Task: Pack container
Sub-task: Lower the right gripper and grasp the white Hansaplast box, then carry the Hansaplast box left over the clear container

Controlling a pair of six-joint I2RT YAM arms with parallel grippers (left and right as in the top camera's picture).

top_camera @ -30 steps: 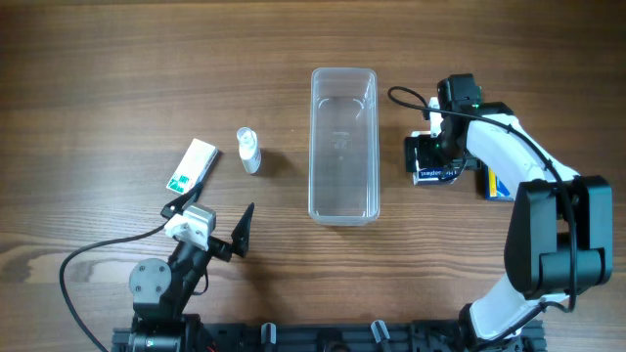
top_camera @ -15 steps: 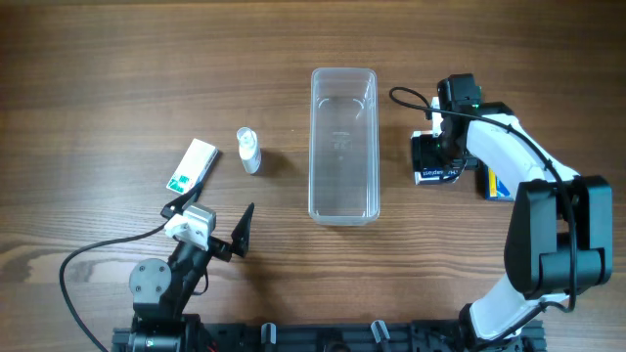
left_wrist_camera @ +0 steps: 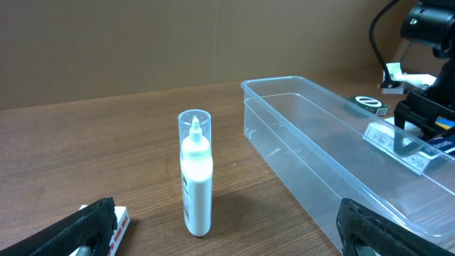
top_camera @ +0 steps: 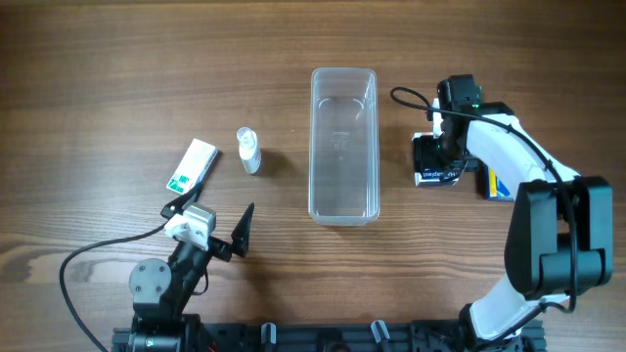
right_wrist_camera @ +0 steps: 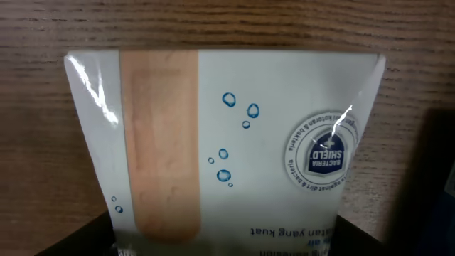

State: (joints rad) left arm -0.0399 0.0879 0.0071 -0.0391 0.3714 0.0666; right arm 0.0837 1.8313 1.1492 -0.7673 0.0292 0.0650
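**Left to right.** Carton [top_camera: 191,164]: green-and-white card, flat on the wood-grain table [top_camera: 98,78]. Bottle [left_wrist_camera: 195,174]: small, upright, clear-capped, white contents. Left gripper [top_camera: 209,220]: near edge, fingers spread wide, holding nothing. Container [top_camera: 343,145]: centre, empty; clear, glossy, thin-walled plastic, long, with rounded corners. Right gripper [top_camera: 437,158]: just right of the container, pinching a glossy printed plaster box [right_wrist_camera: 234,142]. Blue-and-yellow box [top_camera: 497,186]: just beyond.

**Risk.** The slick card may slip or twist between the jaws. Its corner may also catch the container's rim and shove the container aside.
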